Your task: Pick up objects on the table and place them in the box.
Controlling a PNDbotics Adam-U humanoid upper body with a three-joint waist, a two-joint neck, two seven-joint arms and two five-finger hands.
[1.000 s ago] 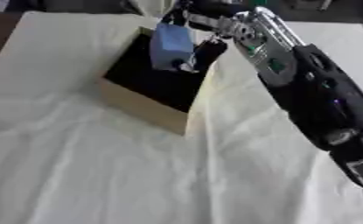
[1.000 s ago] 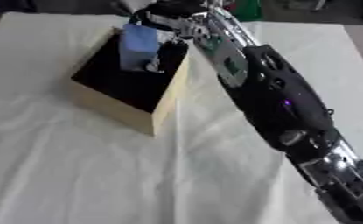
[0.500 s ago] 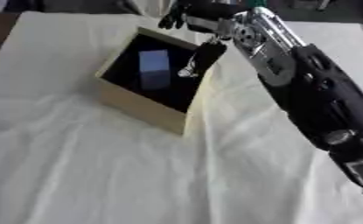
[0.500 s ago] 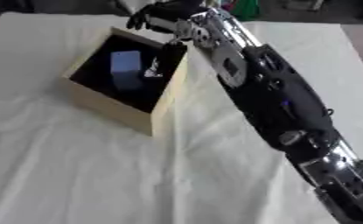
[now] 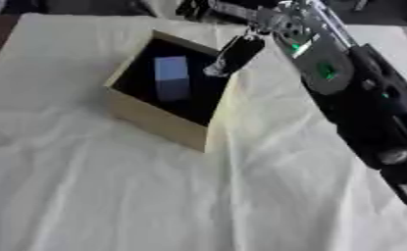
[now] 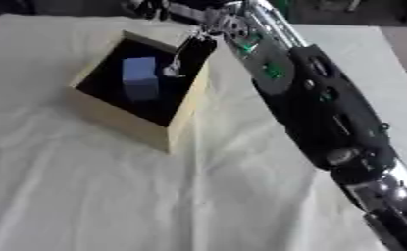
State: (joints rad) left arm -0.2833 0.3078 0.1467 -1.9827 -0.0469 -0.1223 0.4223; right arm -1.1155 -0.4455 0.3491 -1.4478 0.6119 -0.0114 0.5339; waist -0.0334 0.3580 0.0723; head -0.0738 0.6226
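A tabletop (image 5: 86,196) covered with a wrinkled cream-white cloth (image 5: 267,186) fills the scene. Toward the upper left of centre sits a box (image 5: 159,125) with pale tan cardboard walls and a dark, nearly black inside; it is turned so that one corner points toward the viewer. Inside the box, on its floor and near its middle, lies a light blue block (image 5: 171,78), touching nothing but the box. Just to the right of the block, one straight dark finger with a small silver tip hangs down over the box's right-hand wall, apart from the block. That finger belongs to the robot's right hand (image 5: 234,54), which is above the far right edge of the box; its fingers look relaxed and spread rather than curled, and it holds nothing. From the hand, the right arm (image 6: 326,127) runs down and to the right as a thick black limb with silver joints and a small green patch near the wrist, leaving the scene at the lower right corner.
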